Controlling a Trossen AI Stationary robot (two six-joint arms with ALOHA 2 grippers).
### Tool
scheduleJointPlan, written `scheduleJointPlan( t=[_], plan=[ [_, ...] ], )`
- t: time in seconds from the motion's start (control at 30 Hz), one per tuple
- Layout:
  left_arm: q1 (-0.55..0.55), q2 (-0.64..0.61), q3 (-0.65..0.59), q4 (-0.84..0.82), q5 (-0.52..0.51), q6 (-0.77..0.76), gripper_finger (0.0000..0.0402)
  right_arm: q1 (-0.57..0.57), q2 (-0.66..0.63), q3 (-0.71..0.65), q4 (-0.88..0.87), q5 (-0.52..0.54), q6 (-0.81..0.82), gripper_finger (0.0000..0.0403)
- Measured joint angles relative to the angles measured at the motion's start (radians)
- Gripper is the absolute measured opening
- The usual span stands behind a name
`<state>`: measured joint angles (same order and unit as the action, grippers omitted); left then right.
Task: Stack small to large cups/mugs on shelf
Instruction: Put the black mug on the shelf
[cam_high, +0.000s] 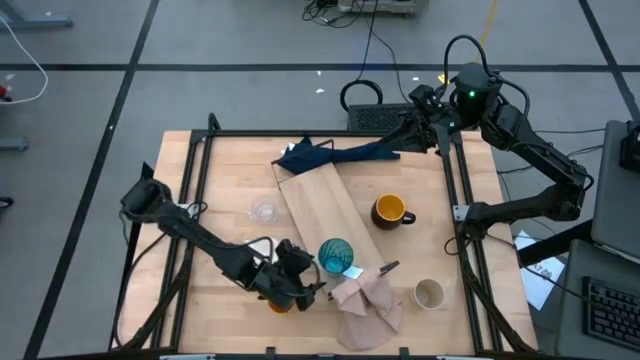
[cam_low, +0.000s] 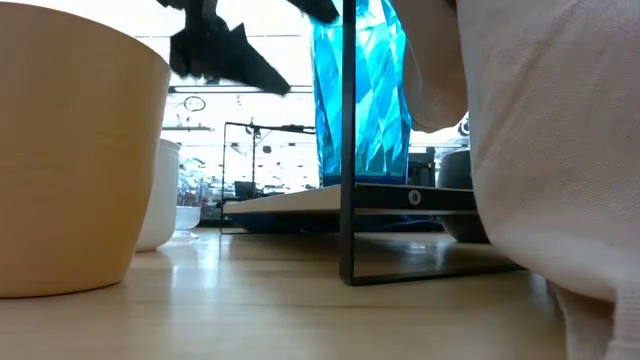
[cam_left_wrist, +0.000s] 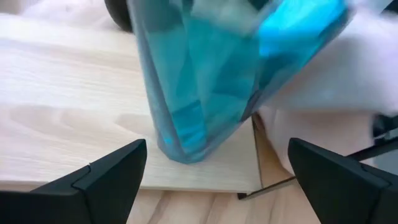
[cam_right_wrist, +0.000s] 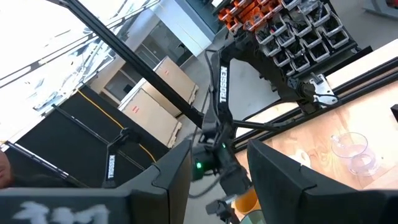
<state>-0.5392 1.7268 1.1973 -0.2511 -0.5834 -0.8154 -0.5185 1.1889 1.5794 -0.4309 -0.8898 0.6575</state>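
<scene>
A wooden desk (cam_high: 230, 170) is seen from above with two dark robot arms. A long pale wood shelf board (cam_high: 322, 205) lies diagonally across the middle of the desk, its far end touching a dark blue cloth (cam_high: 335, 153). A teal cup (cam_high: 336, 254) stands upright at the board's near end, just beside a crumpled pinkish-beige cloth (cam_high: 368, 298).

The left gripper (cam_high: 310, 272) hovers well above the near edge of the desk, just beside the teal cup. Its fingers (cam_left_wrist: 102, 180) are spread wide and grasp nothing. An orange cup (cam_high: 281, 304) peeks out from under this arm.

A black mug (cam_high: 390, 211) with a yellow inside and a handle stands on the desk just right of the board. A clear glass (cam_high: 264, 210) stands left of the board. A beige-grey cup (cam_high: 429, 294) stands near the right front corner.

The right gripper (cam_high: 418, 100) waits raised at the far right corner of the desk, its fingers parted and empty.
</scene>
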Motion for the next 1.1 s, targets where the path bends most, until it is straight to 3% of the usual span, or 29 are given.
scheduleJointPlan(
  t=[0.17, 0.33, 0.73, 0.97, 1.1],
  plan=[
    [0.0, -0.089, -0.001, -0.075, 0.049, 0.002, 0.039, 0.0, 0.0, 0.0, -0.019, -0.001, -0.019, 0.0148],
    [0.005, -0.211, 0.0, -0.046, 0.06, 0.016, 0.039, 0.0, 0.003, -0.01, -0.128, -0.001, -0.118, 0.0148],
    [0.031, -0.501, 0.0, 0.049, 0.061, 0.027, 0.039, 0.012, 0.001, -0.27, -0.321, 0.058, -0.334, 0.0148],
    [0.054, -0.614, 0.0, 0.037, 0.033, 0.064, 0.0382, 0.012, 0.001, -0.405, -0.403, 0.247, -0.422, 0.0148],
    [0.077, -0.67, 0.0, 0.021, 0.026, 0.085, 0.0324, 0.012, 0.001, -0.466, -0.484, 0.322, -0.459, 0.0148]
  ],
)
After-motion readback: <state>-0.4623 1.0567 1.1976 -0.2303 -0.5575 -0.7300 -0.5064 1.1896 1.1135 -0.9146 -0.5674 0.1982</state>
